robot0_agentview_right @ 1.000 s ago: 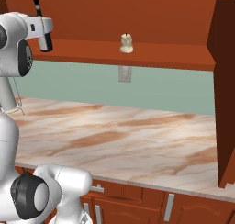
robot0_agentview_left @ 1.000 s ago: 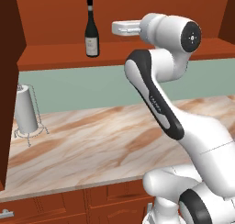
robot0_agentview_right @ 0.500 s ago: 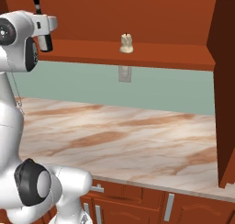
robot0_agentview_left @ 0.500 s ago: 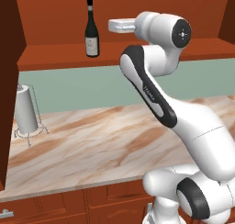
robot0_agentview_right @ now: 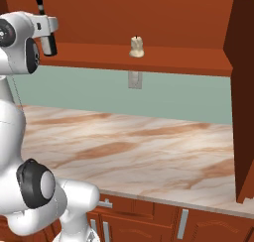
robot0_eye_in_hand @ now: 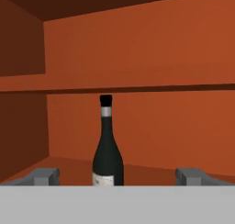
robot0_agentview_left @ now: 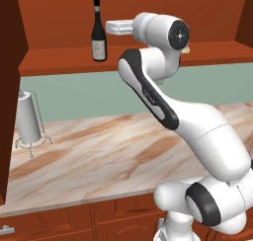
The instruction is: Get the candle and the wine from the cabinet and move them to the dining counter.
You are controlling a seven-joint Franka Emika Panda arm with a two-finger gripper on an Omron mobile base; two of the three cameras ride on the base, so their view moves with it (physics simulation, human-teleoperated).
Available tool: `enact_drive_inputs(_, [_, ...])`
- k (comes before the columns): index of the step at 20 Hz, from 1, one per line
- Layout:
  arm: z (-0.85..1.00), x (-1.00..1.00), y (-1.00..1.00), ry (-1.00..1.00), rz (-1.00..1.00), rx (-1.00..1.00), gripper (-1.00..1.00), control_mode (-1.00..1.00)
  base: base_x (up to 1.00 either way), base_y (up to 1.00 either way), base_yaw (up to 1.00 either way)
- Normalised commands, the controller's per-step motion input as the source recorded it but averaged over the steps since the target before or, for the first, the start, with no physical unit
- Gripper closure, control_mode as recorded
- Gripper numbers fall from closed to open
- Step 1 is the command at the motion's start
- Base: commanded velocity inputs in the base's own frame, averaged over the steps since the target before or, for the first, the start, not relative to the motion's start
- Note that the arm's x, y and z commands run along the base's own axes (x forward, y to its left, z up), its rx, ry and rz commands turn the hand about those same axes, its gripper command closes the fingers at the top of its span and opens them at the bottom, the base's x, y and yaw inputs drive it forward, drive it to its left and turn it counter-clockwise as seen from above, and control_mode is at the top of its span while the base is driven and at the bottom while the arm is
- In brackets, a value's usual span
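Dark wine (robot0_eye_in_hand: 108, 149) bottle upright in cabinet (robot0_eye_in_hand: 151, 58); jaws fully open, empty, short of it

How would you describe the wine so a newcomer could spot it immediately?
Look inside the open reddish-brown cabinet above the marble counter. On its bottom board, toward the left end, the wine stands upright. It is a slim dark bottle with a pale label, far taller than the stubby cream candle further right.

You had the wine (robot0_agentview_left: 99, 35) upright on the cabinet (robot0_agentview_left: 59, 60) shelf, toward nine o'clock; the candle (robot0_agentview_right: 137, 47) sat on that shelf, well apart toward three o'clock; below, the marble counter (robot0_agentview_left: 108, 156) bore a paper-towel roll (robot0_agentview_left: 28, 117) at nine o'clock.
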Motion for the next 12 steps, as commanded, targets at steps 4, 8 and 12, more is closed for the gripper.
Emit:
enact_drive_inputs(4, [0.0,0.22,0.18,0.0,0.0,0.0,-1.0,-1.0,0.0,0.0,0.0])
enact_drive_inputs(8, [0.0,0.27,0.12,-0.01,0.0,0.0,-1.0,-1.0,0.0,0.0,0.0])
enact_drive_inputs(12, [0.0,0.26,0.12,-0.01,0.0,0.0,-1.0,-1.0,0.0,0.0,0.0])
